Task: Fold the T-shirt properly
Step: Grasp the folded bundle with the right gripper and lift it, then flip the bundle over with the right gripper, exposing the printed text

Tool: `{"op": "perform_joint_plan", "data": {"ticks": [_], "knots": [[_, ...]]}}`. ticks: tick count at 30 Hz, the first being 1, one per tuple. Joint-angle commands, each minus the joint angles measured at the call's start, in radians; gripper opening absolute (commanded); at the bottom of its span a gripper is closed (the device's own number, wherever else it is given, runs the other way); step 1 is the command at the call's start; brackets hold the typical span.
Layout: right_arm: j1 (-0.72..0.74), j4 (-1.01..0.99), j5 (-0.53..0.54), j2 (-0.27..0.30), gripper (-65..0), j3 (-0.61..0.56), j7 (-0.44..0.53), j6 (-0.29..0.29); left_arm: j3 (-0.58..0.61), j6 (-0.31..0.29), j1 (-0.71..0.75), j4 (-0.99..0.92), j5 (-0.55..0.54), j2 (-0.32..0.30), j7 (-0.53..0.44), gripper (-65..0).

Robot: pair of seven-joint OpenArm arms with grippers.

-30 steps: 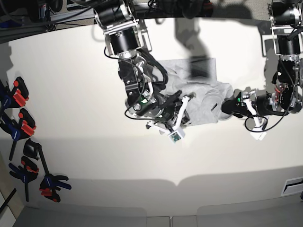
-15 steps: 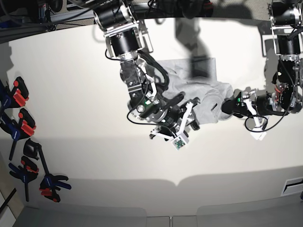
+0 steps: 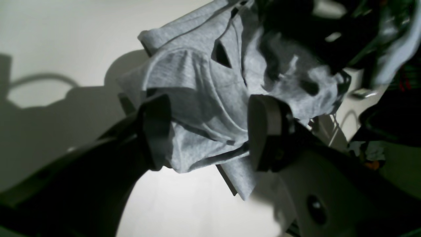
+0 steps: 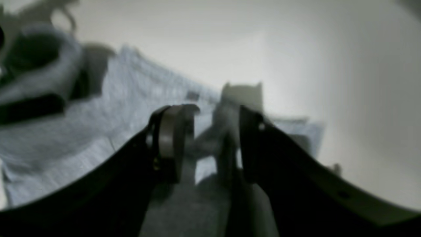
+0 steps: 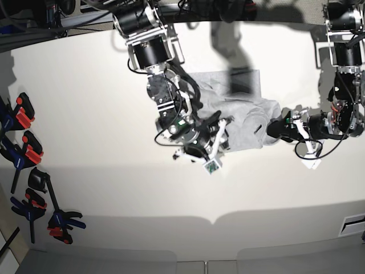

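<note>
The light grey T-shirt (image 5: pixel 242 108) lies crumpled at the table's back centre, with no lettering showing. My left gripper (image 5: pixel 271 129) is at its right edge. In the left wrist view the left gripper (image 3: pixel 209 131) has its jaws apart, with nothing between the fingers (image 3: pixel 158 131). My right gripper (image 5: pixel 220 128) is over the shirt's lower left part. The right wrist view is blurred; it shows the right gripper (image 4: pixel 210 138) open and empty just above the shirt (image 4: pixel 98 131).
Several black, orange and blue clamps (image 5: pixel 25 154) lie along the table's left edge. The white table (image 5: pixel 114 114) extends to a front edge with a seam (image 5: pixel 211 220). Arm bases and cables stand at the back.
My right gripper swung out to the lower right off the shirt, then came back up-left over its lower edge. The left arm has not moved.
</note>
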Motion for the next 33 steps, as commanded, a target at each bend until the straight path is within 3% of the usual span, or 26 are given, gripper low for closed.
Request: {"op": "perform_joint_plan", "data": {"ticks": [1, 4, 8, 14, 21, 25, 29, 33], "knots": [[0.027, 0.002, 0.004, -0.009, -46.0, -0.002, 0.018, -0.007, -0.006, -0.004, -0.023, 0.013, -0.025, -0.018, -0.020, -30.4], [0.024, 0.008, 0.014, -0.009, -65.0, -0.003, 0.014, -0.007, -0.006, -0.004, -0.023, 0.013, -0.025, -0.018, -0.020, -30.4], [0.024, 0.098, 0.013, -0.009, -65.0, -0.018, -0.020, -0.007, -0.006, -0.004, -0.023, 0.013, -0.024, -0.019, -0.019, -30.4], [0.012, 0.254, 0.014, -0.009, -65.0, -0.063, -0.145, 0.000, -0.006, -0.004, -0.023, 0.013, -0.024, -0.019, -0.019, -30.4], [-0.116, 0.324, 0.014, -0.009, -65.0, -0.187, -0.158, 0.005, -0.006, -0.011, -0.026, 0.013, -0.023, -0.026, -0.020, -30.4], [-0.201, 0.381, 0.014, -0.009, -65.0, -0.309, -0.162, 0.005, -0.006, -0.016, -0.032, 0.013, -0.018, -0.078, -0.035, -30.4], [-0.268, 0.431, 0.013, -0.009, -65.0, -0.435, -0.196, 0.005, -0.006, -0.014, -0.061, 0.013, 0.068, -0.158, -0.079, -30.4], [-0.270, 0.433, 0.036, -0.009, -65.0, -0.501, -0.211, 0.004, -0.006, -0.011, -0.093, 0.013, 0.053, -0.229, -0.075, -30.4]]}}
